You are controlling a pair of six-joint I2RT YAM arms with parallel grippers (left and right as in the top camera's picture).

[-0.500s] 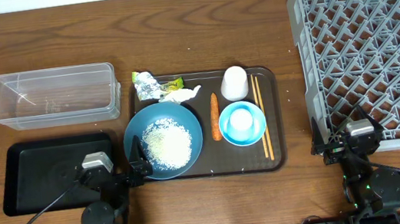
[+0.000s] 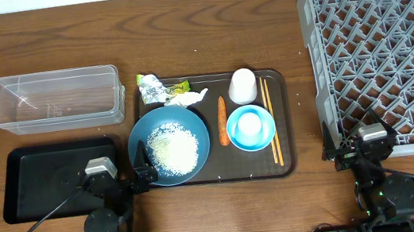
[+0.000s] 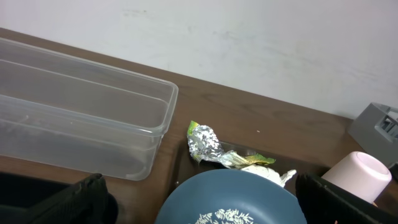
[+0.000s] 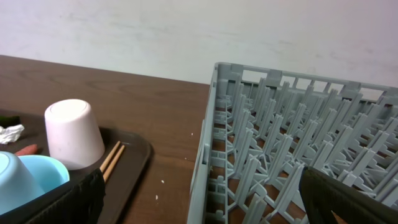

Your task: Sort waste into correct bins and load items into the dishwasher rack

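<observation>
The dark-blue bowl (image 2: 169, 146) with white rice (image 2: 174, 150) sits on the brown serving tray (image 2: 287, 161); it also shows in the left wrist view (image 3: 233, 199). The carrot (image 2: 223, 119), wrapper (image 2: 157, 88), tissue (image 2: 188, 97), white cup (image 2: 242, 86), light-blue bowl (image 2: 250, 127) and chopsticks (image 2: 272, 130) lie on that tray. The clear tub (image 2: 55, 99) and black tray (image 2: 35, 183) are at the left. The grey rack (image 2: 385, 52) is at the right. My left gripper (image 2: 122, 179) is open and empty by the dark-blue bowl. My right gripper (image 2: 361, 144) is open and empty at the rack's front edge.
In the right wrist view the white cup (image 4: 73, 134), chopsticks (image 4: 111, 159) and the rack's near wall (image 4: 208, 155) show, with a strip of bare wood between tray and rack. A pale wall backs the table.
</observation>
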